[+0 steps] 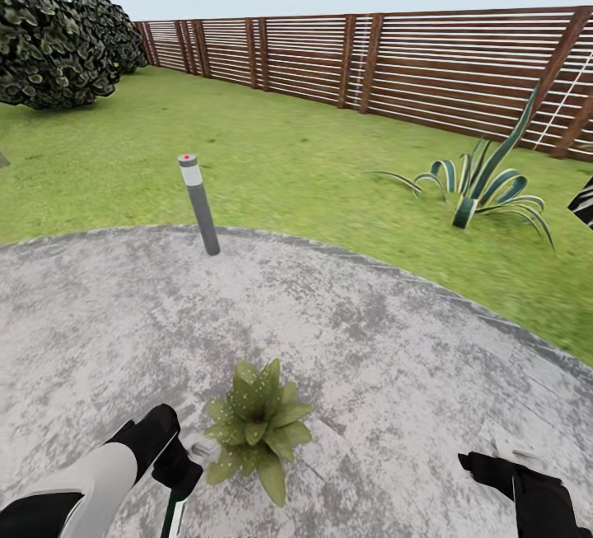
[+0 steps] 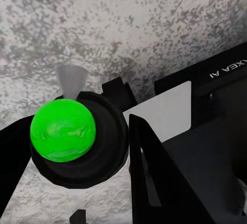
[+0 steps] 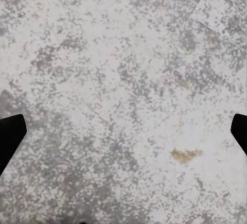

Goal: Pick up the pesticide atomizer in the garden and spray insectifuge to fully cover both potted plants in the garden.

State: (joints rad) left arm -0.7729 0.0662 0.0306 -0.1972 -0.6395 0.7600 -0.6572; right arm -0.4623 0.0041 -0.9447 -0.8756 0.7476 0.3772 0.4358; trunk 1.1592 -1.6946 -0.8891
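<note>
The pesticide atomizer (image 2: 77,141) sits clamped in the left gripper (image 1: 183,465), fingers closed around its dark head, nozzle aimed at the potted plant (image 1: 259,423) right beside it on the patio (image 1: 371,340), probably for spraying. Right gripper (image 1: 502,464) hangs spread wide, holding nothing, over bare paving.

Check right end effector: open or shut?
Open. The right end effector has its fingers at opposite picture edges, bare patio between them.
</note>
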